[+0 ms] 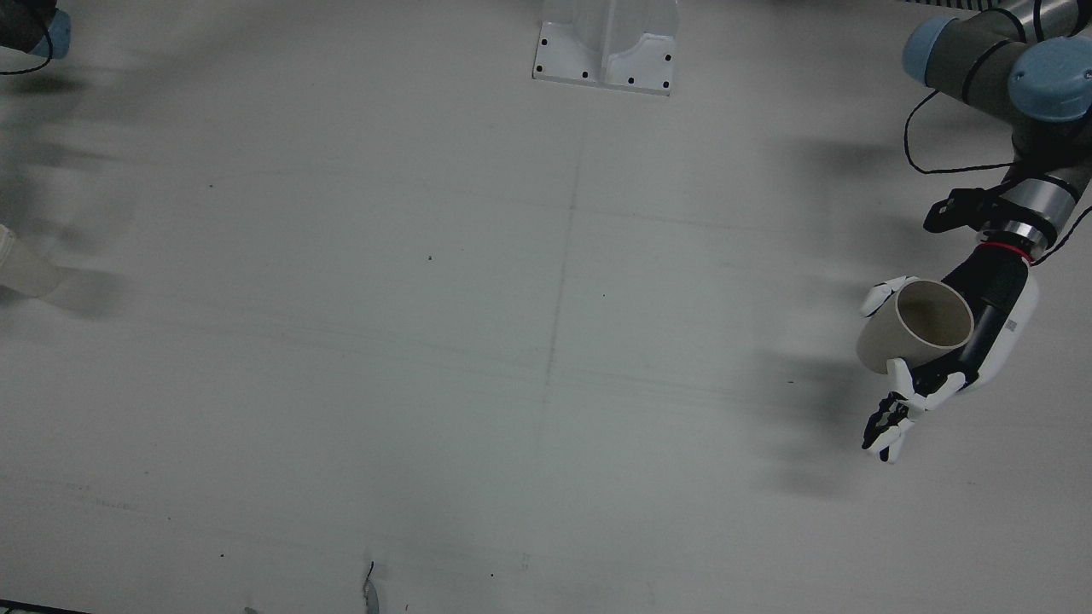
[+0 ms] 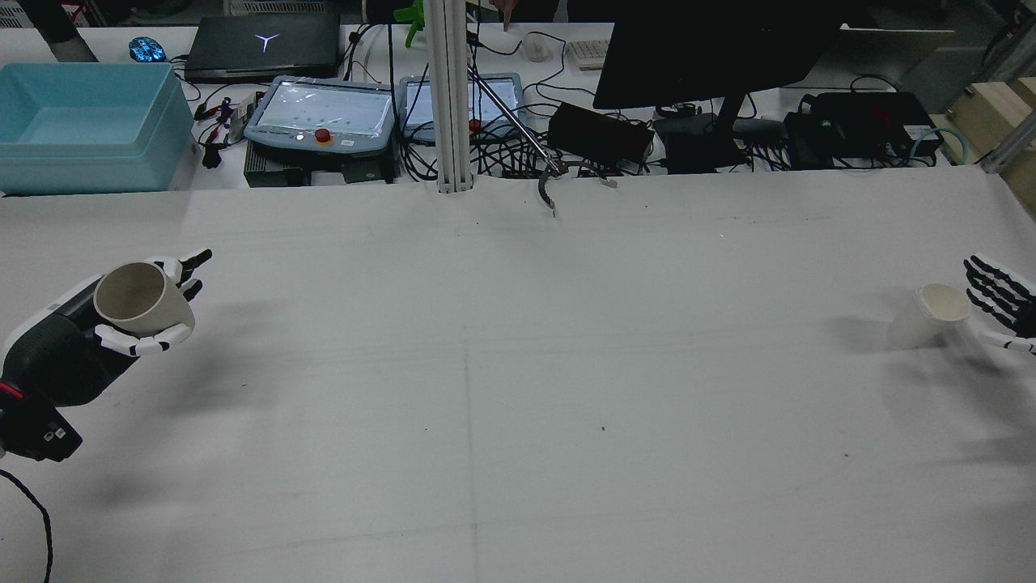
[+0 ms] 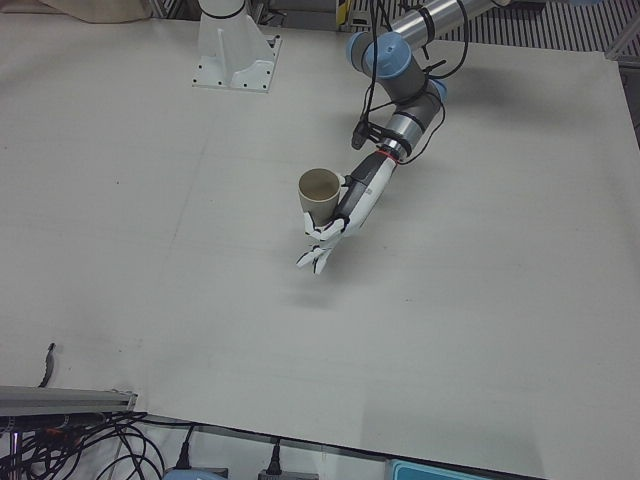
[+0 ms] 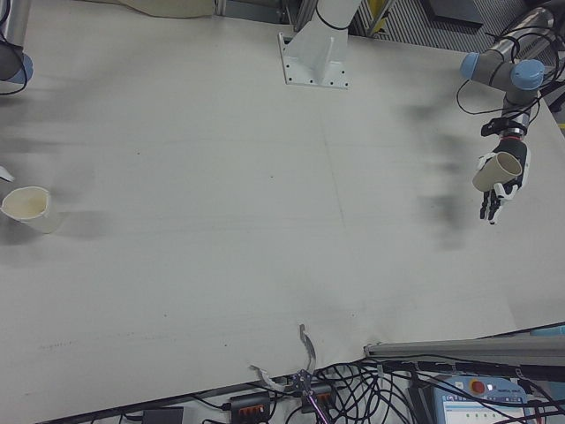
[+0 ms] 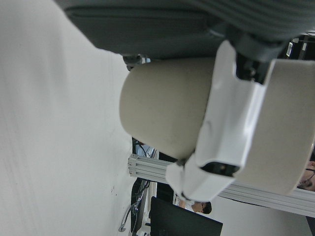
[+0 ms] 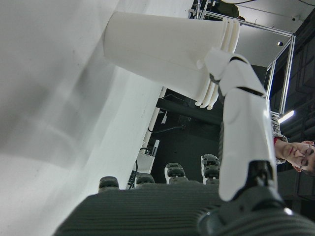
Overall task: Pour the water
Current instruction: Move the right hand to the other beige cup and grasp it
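A beige cup (image 2: 142, 300) rides in my left hand (image 2: 77, 344), held above the table's left side with its mouth facing up. The front view shows the same cup (image 1: 917, 328) in the left hand (image 1: 994, 328), fingers wrapped round its wall. In the left hand view a white finger (image 5: 231, 123) crosses the cup (image 5: 162, 113). A white cup (image 2: 931, 316) stands upright on the table at the far right. My right hand (image 2: 999, 312) is beside it with fingers spread. Its thumb (image 6: 243, 123) is near the white cup (image 6: 167, 49) but not touching it.
The arms' white pedestal base (image 1: 606, 51) sits at the table's robot-side edge. Beyond the far edge are a blue bin (image 2: 81, 125), teach pendants (image 2: 324, 113), a dark monitor (image 2: 712, 48) and loose cables (image 2: 550, 190). A person shows in the right hand view.
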Action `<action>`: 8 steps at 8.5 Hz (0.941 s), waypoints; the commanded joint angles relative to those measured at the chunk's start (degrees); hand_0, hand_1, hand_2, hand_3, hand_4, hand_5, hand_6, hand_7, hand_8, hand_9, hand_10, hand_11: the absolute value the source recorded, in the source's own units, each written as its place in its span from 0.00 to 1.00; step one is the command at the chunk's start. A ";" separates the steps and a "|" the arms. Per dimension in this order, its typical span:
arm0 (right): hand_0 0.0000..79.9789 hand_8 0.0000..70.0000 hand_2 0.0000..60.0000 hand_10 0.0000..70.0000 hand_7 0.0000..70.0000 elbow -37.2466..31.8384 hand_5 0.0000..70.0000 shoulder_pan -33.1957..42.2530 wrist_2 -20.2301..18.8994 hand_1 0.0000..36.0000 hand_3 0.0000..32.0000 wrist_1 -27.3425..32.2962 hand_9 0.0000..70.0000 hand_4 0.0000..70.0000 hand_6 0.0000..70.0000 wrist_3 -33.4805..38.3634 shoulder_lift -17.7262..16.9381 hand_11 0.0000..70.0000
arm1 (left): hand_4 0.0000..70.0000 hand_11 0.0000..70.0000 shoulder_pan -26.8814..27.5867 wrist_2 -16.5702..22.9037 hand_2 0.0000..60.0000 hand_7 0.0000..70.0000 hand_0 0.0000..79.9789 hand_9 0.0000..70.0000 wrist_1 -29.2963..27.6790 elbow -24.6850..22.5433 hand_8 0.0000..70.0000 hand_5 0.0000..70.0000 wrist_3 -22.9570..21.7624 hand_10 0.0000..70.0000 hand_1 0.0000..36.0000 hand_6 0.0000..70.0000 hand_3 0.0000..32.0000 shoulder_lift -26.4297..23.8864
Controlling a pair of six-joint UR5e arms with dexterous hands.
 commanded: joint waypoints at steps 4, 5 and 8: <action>0.83 0.01 0.38 0.00 0.01 1.42 0.13 -2.97 0.38 0.98 0.00 -0.21 0.00 0.00 0.12 -1.51 0.15 0.00 | 0.47 0.10 -0.02 -0.35 1.00 0.14 1.00 0.01 -0.09 0.00 0.02 1.00 0.00 0.03 1.00 0.16 0.00 0.00; 0.83 0.01 0.38 0.00 0.02 1.42 0.13 -3.23 0.38 0.98 0.00 -0.21 0.00 0.00 0.12 -1.69 0.24 0.00 | 0.46 0.11 -0.02 -0.35 1.00 0.15 1.00 0.01 -0.09 0.00 0.02 1.00 0.00 0.03 1.00 0.16 0.00 0.09; 0.86 0.01 0.41 0.00 0.13 3.96 0.14 -5.24 2.83 1.00 0.00 -1.00 0.01 0.00 0.15 -2.22 0.41 0.00 | 0.46 0.11 -0.02 -0.44 1.00 0.15 1.00 0.01 -0.53 0.26 0.02 1.00 0.00 0.03 1.00 0.16 0.00 0.26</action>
